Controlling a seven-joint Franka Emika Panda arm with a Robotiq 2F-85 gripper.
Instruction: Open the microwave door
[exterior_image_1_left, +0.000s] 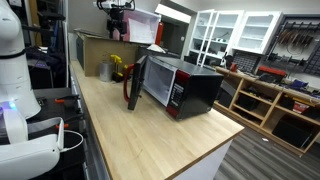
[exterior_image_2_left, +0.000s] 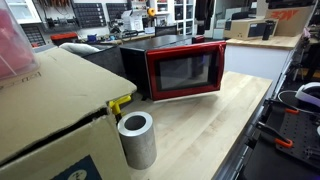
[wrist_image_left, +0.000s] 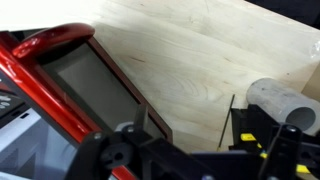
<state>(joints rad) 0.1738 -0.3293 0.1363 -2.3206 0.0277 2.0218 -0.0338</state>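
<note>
The microwave (exterior_image_1_left: 190, 88) stands on the wooden counter, black-bodied with a red front. The microwave door (exterior_image_1_left: 136, 84) is swung out from the body, and the cavity behind it shows. In an exterior view the door's red frame and dark window (exterior_image_2_left: 186, 70) face the camera. In the wrist view the microwave door (wrist_image_left: 90, 92) lies at the left, below me. My gripper (wrist_image_left: 190, 150) hangs high above the counter, apart from the door. Its jaws are open and wood and a thin dark rod show between them. It shows small at the top of an exterior view (exterior_image_1_left: 118, 28).
A grey cylinder (exterior_image_2_left: 137, 140) stands next to a large brown cardboard box (exterior_image_2_left: 50, 115), with a yellow piece (exterior_image_2_left: 121, 103) at the box's edge. The cylinder also shows in the wrist view (wrist_image_left: 287, 102). The counter (exterior_image_1_left: 150, 140) ends in an edge toward the shelves.
</note>
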